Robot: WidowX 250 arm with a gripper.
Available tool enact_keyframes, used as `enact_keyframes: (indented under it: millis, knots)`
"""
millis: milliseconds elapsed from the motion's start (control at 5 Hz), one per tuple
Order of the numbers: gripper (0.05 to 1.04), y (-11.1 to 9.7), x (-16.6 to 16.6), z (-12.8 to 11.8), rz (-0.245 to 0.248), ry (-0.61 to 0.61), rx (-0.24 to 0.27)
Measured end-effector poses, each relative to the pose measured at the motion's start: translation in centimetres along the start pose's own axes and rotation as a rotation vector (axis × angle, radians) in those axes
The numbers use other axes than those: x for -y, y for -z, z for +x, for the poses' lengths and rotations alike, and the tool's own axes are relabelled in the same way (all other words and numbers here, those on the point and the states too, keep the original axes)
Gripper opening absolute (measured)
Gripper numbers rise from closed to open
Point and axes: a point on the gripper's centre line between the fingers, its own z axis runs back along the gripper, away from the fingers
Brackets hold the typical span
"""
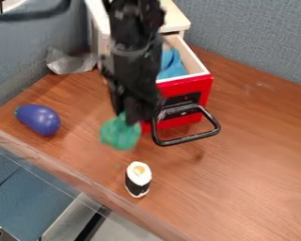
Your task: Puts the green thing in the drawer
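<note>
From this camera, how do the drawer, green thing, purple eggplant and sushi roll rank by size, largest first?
1. Drawer
2. Green thing and purple eggplant, too alike to rank
3. Sushi roll

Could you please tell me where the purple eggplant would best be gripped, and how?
Probably around the middle of the purple eggplant, from above, closing across its width: it lies on its side, longer than wide, with rounded flanks.
</note>
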Motion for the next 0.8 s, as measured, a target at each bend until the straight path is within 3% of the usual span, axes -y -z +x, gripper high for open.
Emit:
enact_keyframes:
  millis: [400, 600, 800]
  knots:
    - [0.269, -4.1, 0.1, 2.7, 0.015, 0.013, 0.070]
    - [0.269, -6.1, 0.4, 5.4, -0.017, 0.034, 0.155]
    - [0.269, -5.6, -0.9, 7.4, -0.064, 0.018, 0.170]
